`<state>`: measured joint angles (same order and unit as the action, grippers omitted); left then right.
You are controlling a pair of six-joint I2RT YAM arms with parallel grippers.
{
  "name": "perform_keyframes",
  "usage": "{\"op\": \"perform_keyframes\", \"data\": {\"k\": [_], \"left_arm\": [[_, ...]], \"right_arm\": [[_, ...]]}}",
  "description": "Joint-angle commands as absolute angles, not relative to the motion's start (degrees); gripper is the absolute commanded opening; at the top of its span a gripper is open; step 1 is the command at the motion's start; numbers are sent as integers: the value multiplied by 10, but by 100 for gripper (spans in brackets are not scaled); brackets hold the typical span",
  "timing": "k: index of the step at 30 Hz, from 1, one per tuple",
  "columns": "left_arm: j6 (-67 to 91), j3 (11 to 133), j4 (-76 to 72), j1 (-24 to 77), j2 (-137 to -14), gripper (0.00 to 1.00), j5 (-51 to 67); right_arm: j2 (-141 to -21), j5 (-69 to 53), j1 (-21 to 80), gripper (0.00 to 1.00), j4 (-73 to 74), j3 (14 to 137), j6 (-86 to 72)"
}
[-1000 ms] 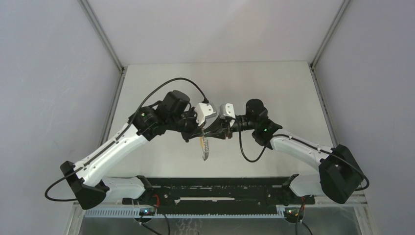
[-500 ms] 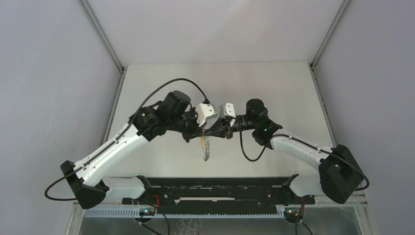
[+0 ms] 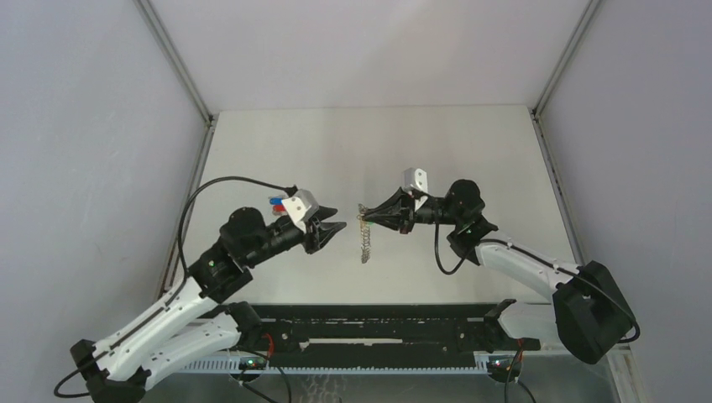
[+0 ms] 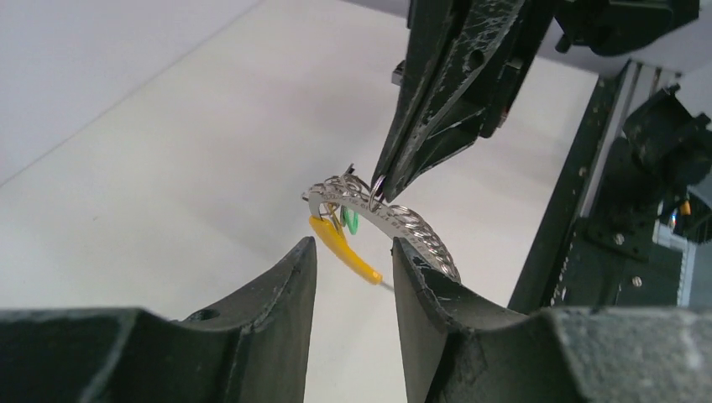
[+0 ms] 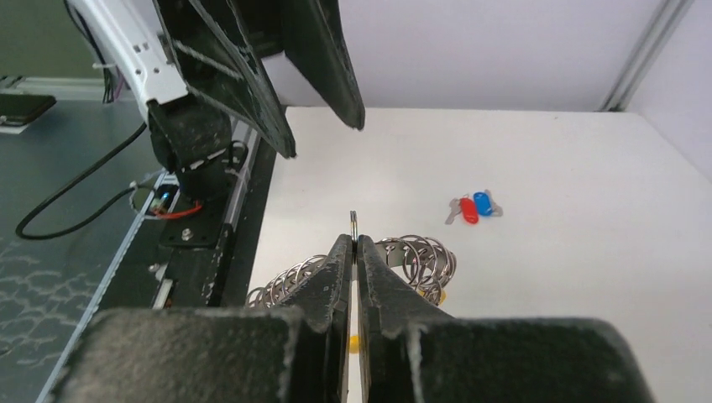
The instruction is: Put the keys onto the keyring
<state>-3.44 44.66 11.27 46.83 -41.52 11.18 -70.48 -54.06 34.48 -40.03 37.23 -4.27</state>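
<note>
Left gripper back, raised (jaws apart)

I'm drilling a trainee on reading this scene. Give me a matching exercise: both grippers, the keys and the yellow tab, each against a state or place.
Things:
1. left gripper
2. right gripper
3. keys
4. yellow tab

States or places:
A. lying on the table
B. open, holding nothing
C. hanging from the keyring
D. shut on the keyring

Pairs: 1-B; 2-D; 3-A; 4-C
</note>
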Motion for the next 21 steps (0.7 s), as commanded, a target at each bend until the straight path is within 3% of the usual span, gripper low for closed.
{"op": "perform_keyframes", "data": {"k": [1, 10, 21], "left_arm": [[48, 368, -116, 445, -398, 43, 125], [127, 283, -346, 390, -422, 43, 235], [128, 283, -394, 383, -460, 37, 311]], "right_arm": [[-680, -501, 340, 0, -525, 367, -114], [-681, -505, 341, 0, -582, 362, -160], [-689, -517, 343, 0, -620, 362, -190]]}}
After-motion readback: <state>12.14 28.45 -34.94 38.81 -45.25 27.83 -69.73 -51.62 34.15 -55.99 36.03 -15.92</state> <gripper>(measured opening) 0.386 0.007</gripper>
